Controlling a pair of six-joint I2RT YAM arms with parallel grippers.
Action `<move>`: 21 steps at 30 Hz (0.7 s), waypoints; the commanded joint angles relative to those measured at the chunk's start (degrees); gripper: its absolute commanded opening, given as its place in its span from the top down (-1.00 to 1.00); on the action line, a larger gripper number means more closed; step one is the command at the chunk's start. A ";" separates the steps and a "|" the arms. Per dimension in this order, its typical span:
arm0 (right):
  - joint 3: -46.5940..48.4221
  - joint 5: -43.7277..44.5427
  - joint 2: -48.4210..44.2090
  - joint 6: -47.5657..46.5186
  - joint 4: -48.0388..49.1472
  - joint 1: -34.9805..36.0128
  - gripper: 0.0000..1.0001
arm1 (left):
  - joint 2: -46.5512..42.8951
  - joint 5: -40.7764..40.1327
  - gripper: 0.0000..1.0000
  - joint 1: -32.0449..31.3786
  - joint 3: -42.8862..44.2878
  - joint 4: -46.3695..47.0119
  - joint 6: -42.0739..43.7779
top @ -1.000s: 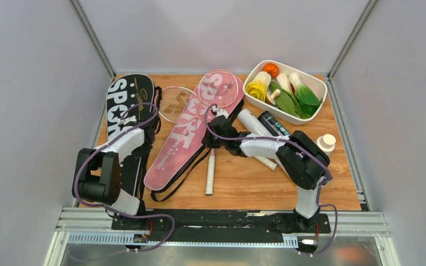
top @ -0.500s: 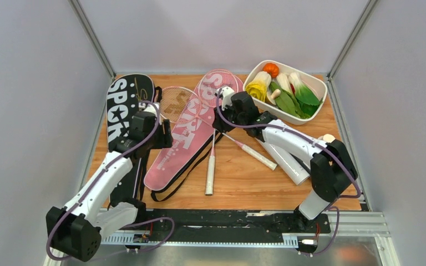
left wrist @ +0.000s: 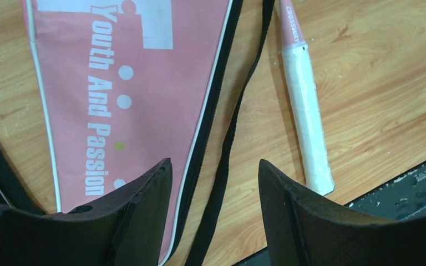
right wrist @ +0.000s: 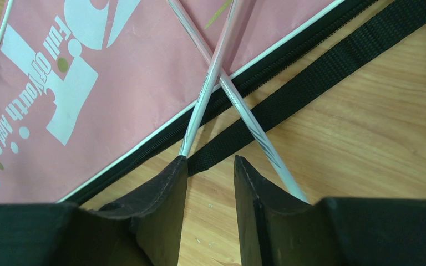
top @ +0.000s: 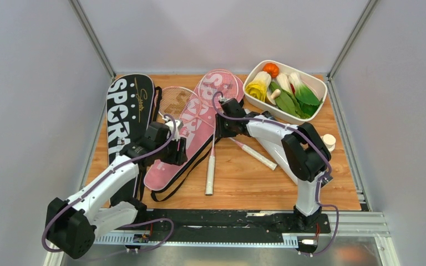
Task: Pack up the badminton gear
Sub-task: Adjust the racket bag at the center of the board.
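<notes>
thin crossed racket shafts overlie the smooth pink cover.

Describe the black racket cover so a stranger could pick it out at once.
Start at the wooden table and go to its far left edge. There the black racket cover lies lengthwise, its rounded head toward the back wall, just left of the pink cover. Unlike its pink twin, it is black with big white SPORT lettering and has no rackets lying across it.

Matt pink cloth cover, wood-grain table
</notes>
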 commanded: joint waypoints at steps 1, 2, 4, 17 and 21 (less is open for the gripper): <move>1.62 4.03 -0.21 7.22 1.50 1.41 0.21 | 3.68 -0.58 -0.30 -2.08 1.28 0.15 1.52; 1.92 3.57 0.09 7.11 1.63 1.58 0.21 | 4.51 -1.44 -0.30 -2.84 1.94 -0.73 1.29; 2.31 2.76 0.46 7.53 1.70 1.69 0.21 | 6.88 -3.09 -0.30 -3.60 2.56 -1.45 0.52; 3.45 7.63 -3.86 -6.08 1.01 2.41 0.14 | 12.77 -3.98 -0.19 -3.80 0.09 4.16 -3.52; 5.05 7.41 -1.79 -4.54 -0.32 1.75 0.07 | 10.69 -1.61 -0.14 -3.79 -1.72 8.86 -7.01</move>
